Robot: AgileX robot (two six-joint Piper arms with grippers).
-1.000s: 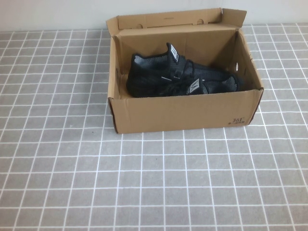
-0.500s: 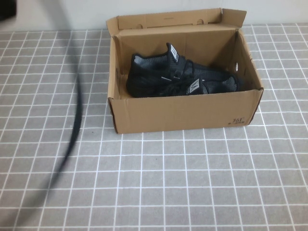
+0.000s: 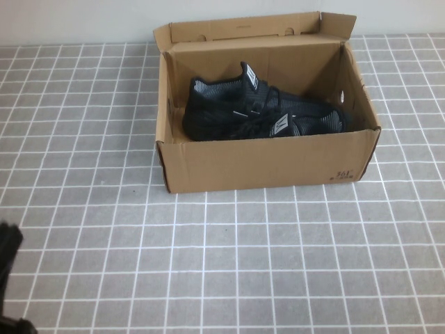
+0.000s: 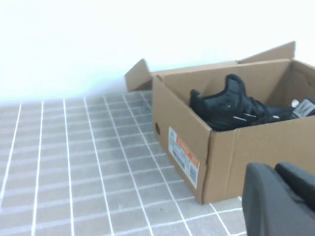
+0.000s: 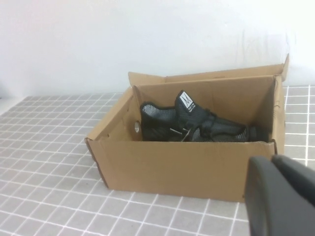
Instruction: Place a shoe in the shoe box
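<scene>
The brown cardboard shoe box stands open at the back middle of the table, its lid flap up. A black knit shoe with a white tongue label lies inside it. Its near-identical black mate lies beside it, nearer the front wall. The box and shoe also show in the left wrist view, and the box and shoe in the right wrist view. My left gripper is well above the table at the near left, shut and empty. My right gripper is shut and empty, off the box's right front, outside the high view.
The table is covered by a grey cloth with a white grid. A white wall runs behind the box. An orange label is on the box's left end wall.
Half a second ago a dark blurred streak crossed the left of the high view. Now only the left gripper shows at the bottom left corner. Box and shoes have not moved.
</scene>
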